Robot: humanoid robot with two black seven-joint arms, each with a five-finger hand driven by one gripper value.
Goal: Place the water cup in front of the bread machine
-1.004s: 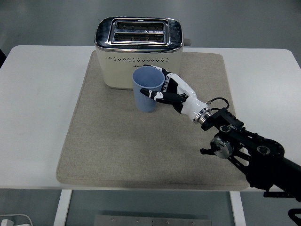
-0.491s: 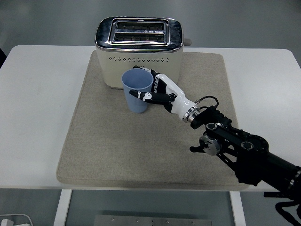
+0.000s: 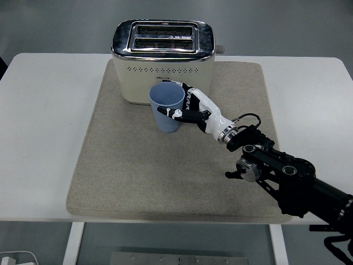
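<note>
A light blue water cup (image 3: 166, 108) stands upright on the beige mat (image 3: 138, 165), just in front of the cream and chrome bread machine (image 3: 162, 59). My right hand (image 3: 185, 106) is wrapped around the cup's right side, thumb across the front and fingers behind, so it is shut on the cup. The black right arm (image 3: 287, 179) reaches in from the lower right. The cup's far wall and part of the machine's front are hidden behind cup and hand.
The mat covers the middle of the white table (image 3: 44, 110). The bread machine's lever (image 3: 220, 49) sticks out on its right side. Bare table lies left and right of the mat.
The hand carried the cup left toward the machine's front, then shifted it slightly back right. The grasp on the cup has stayed the same.
</note>
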